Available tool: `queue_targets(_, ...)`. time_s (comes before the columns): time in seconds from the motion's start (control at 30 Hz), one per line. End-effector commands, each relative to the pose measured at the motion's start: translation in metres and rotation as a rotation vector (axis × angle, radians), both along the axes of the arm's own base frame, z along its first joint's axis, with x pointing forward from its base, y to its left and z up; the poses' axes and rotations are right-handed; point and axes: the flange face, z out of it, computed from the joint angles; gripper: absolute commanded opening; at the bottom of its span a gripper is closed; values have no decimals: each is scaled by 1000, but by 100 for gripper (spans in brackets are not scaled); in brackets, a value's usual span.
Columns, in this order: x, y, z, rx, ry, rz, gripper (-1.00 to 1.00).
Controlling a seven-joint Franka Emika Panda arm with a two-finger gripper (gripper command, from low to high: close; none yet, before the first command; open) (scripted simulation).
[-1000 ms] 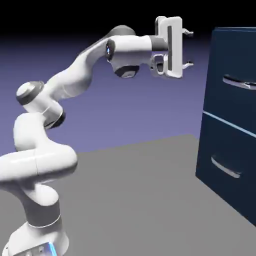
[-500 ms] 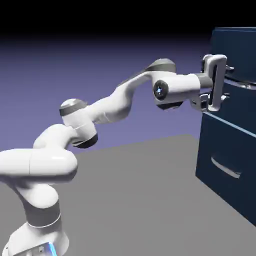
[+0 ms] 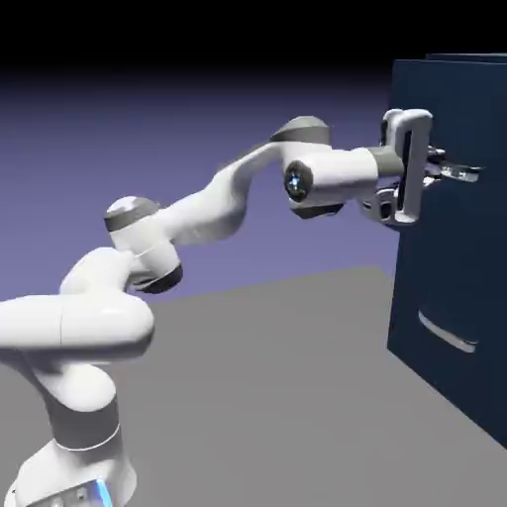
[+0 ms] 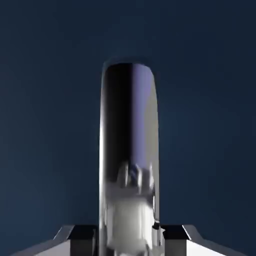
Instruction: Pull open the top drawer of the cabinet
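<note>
The dark navy cabinet [image 3: 436,297] stands at the exterior view's right. My gripper [image 3: 443,168] is at its upper front, shut on the thin silver handle [image 3: 463,174] of the top drawer [image 3: 465,109]. That drawer's front stands a little out from the cabinet, toward the arm. In the hand view the silver handle [image 4: 129,125] runs as a broad upright bar across the navy drawer front [image 4: 50,100], and it passes between the grey fingertips [image 4: 80,234] of my gripper [image 4: 129,235] at the bottom edge.
Below the top drawer is the lower drawer, with its own silver handle [image 3: 446,333]. The grey table [image 3: 257,396] stretches between the robot's base and the cabinet. The white arm [image 3: 198,213] spans from the lower left to the cabinet.
The arm swung right from open air to the cabinet. The jaws went from open to shut on the top handle. The hand then drew back left, and the drawer front came out with it.
</note>
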Motion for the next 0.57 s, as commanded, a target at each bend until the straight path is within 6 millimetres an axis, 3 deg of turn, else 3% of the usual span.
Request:
queue_targets(0.0, -11, 0, 0, 0, 3, -1, -100)
queue_targets(0.33, -134, 0, 0, 0, 3, -1, -100)
queue_targets(0.37, -134, 0, 0, 0, 3, -1, 100)
queue_targets(0.4, -134, 0, 0, 0, 3, -1, 100)
queue_targets(0.53, -184, 0, 0, 0, 3, -1, 100)
